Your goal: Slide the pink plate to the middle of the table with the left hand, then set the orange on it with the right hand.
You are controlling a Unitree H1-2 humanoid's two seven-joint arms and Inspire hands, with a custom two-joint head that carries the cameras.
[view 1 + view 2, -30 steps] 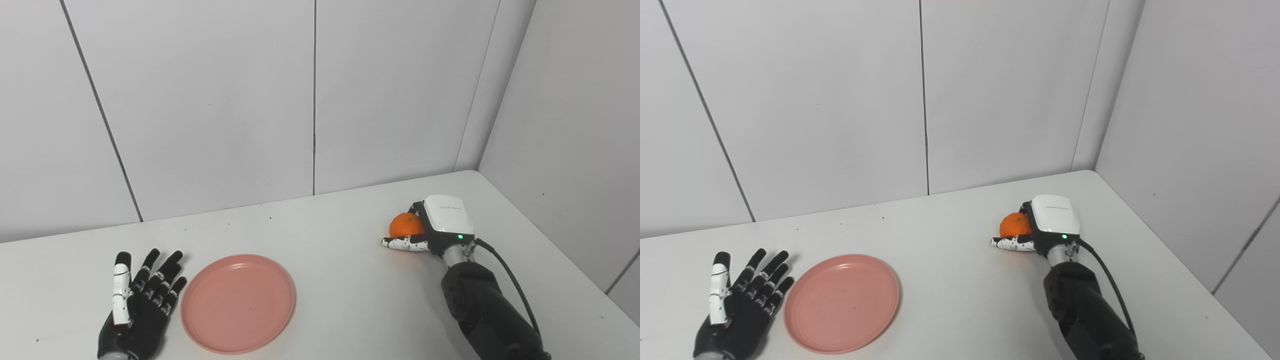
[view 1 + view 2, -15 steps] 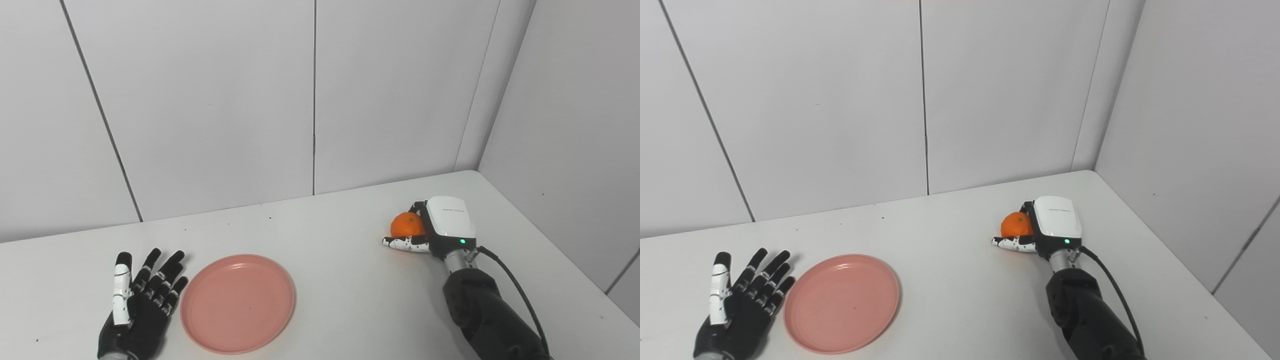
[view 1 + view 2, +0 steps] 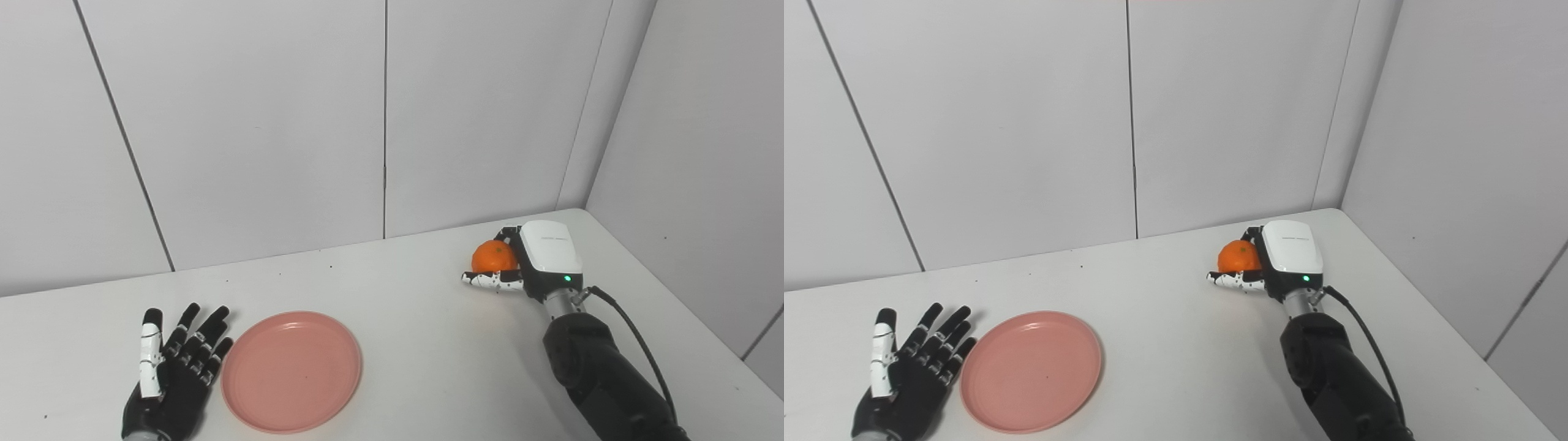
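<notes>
The pink plate (image 3: 291,370) lies flat on the white table (image 3: 422,343), left of centre near the front edge. My left hand (image 3: 174,373) rests palm up just left of the plate, fingers spread, holding nothing. At the back right, my right hand (image 3: 533,263) is shut on the orange (image 3: 493,256), which is lifted a little off the table. A white-speckled finger (image 3: 490,280) runs under the fruit. In the right eye view the orange (image 3: 1238,256) shows left of the right hand (image 3: 1280,260).
Grey wall panels (image 3: 386,122) close the table at the back and the right side, with the corner near my right hand. A black cable (image 3: 637,349) loops beside the right forearm.
My right hand has risen with the orange, lifting it off the table and shifting slightly left. The left hand and the plate have stayed in place.
</notes>
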